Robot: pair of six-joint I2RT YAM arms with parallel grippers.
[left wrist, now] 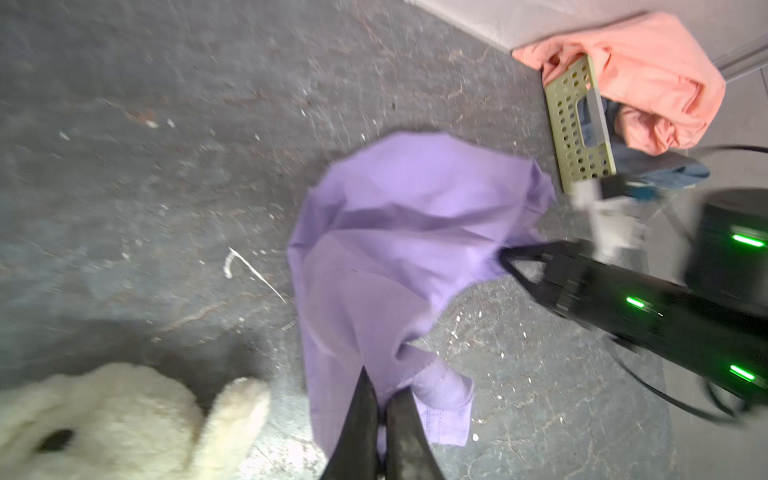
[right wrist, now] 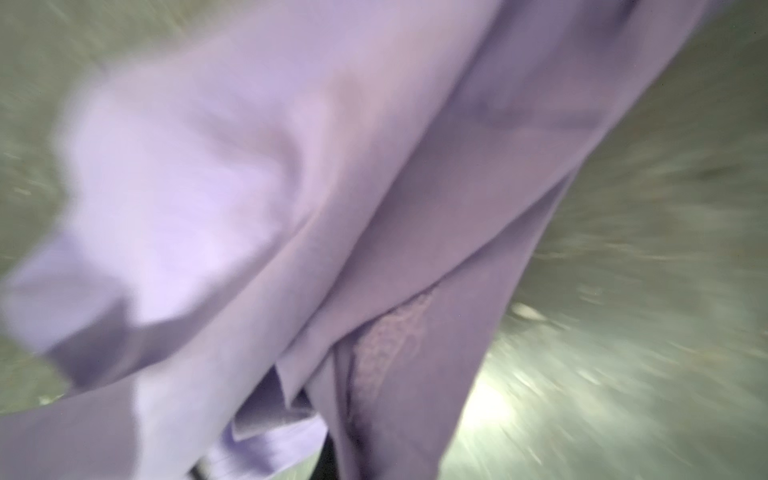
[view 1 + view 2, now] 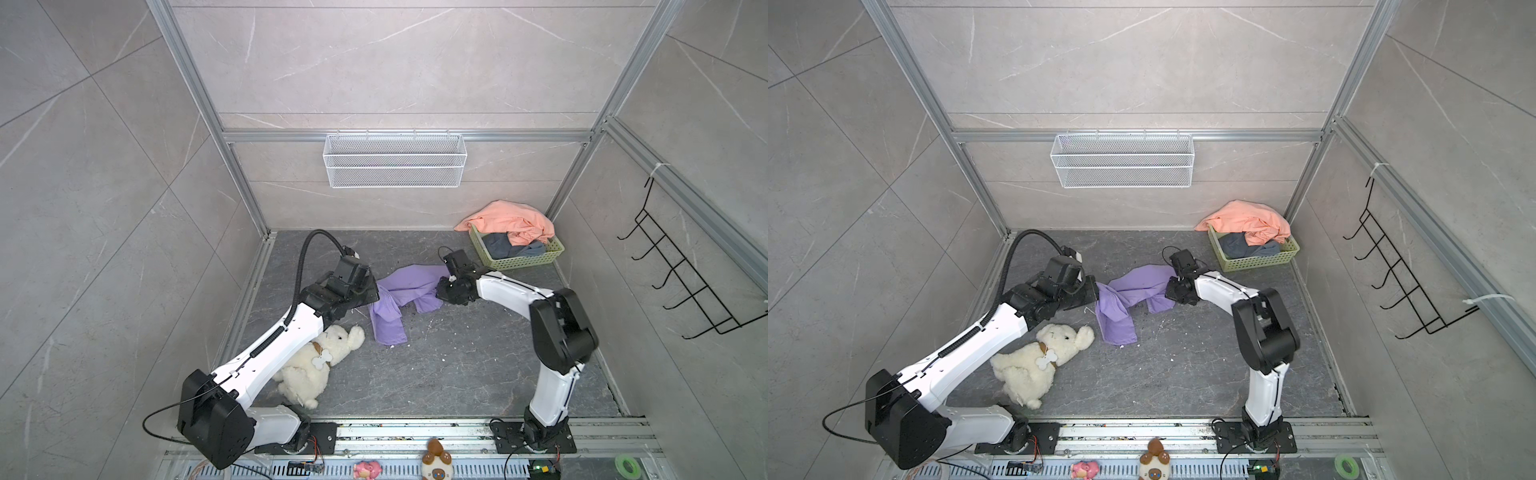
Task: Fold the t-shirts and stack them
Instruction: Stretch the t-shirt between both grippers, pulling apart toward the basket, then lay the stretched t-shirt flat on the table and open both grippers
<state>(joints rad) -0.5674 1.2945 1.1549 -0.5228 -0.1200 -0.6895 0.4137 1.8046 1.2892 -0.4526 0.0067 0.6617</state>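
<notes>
Left wrist | lilac tee (image 1: 395, 232) soft, crumpled | L tool (image 1: 382, 386), R tool (image 1: 505, 257) pinch it

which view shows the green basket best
Both top views: the whole green basket shows. The left wrist view catches only one perforated end; the right wrist view shows only the lilac t-shirt.

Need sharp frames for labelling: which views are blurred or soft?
Both top views are sharp, only bowed at the edges. The left wrist view is soft around the plush dog. The right wrist view is heavily motion-blurred, with the purple t-shirt filling it.
</notes>
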